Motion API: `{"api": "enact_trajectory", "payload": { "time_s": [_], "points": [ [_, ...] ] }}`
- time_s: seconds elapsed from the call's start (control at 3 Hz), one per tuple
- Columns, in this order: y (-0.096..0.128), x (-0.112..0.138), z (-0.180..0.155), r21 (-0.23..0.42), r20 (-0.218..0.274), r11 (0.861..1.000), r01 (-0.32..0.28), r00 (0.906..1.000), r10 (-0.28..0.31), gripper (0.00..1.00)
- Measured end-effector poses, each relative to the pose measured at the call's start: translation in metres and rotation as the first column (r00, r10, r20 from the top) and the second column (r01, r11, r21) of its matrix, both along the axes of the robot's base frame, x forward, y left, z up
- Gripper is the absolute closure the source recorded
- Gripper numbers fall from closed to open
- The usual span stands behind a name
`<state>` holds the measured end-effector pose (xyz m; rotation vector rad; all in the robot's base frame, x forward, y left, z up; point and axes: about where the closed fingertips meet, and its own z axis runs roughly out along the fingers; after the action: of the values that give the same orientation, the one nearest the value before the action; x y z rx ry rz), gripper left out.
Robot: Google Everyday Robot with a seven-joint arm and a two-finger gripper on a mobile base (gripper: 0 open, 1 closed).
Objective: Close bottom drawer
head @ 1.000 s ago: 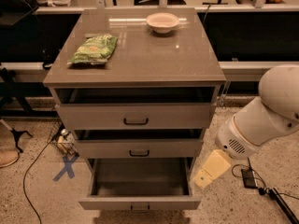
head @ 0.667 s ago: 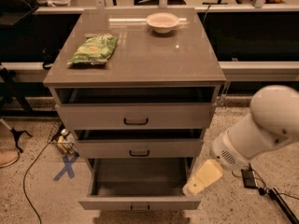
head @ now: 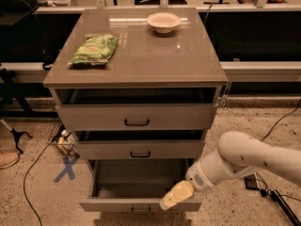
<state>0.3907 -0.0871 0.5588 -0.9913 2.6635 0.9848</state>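
Observation:
The bottom drawer (head: 117, 205) of the grey-taupe cabinet stands pulled far out, its plain grey box showing empty and its small black handle (head: 141, 211) at the lower edge of the view. My gripper (head: 175, 196) hangs on the white arm from the right. It is at the right end of the drawer's front, over its top rim. The middle drawer (head: 139, 149) and the top drawer (head: 136, 117) are each a little open.
A green snack bag (head: 94, 50) and a white bowl (head: 163, 21) lie on the cabinet top (head: 141, 65). Cables run over the speckled floor at both sides. A blue X (head: 66, 168) is taped on the floor at the left.
My arm has swung down and to the left. The gripper has gone from beside the drawer's right side to the right end of its front. The drawer has not moved.

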Motion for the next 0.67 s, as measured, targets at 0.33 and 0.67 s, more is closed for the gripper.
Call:
{"api": "enact_trajectory", "payload": {
  "time_s": [0.33, 0.67],
  "points": [
    [0.033, -0.001, -0.059, 0.067, -0.074, 0.997, 0.026, 0.9970, -0.021, 0.00],
    [0.062, -0.011, -0.120, 0.123, -0.161, 0.990, 0.073, 0.9855, -0.052, 0.00]
  ]
}}
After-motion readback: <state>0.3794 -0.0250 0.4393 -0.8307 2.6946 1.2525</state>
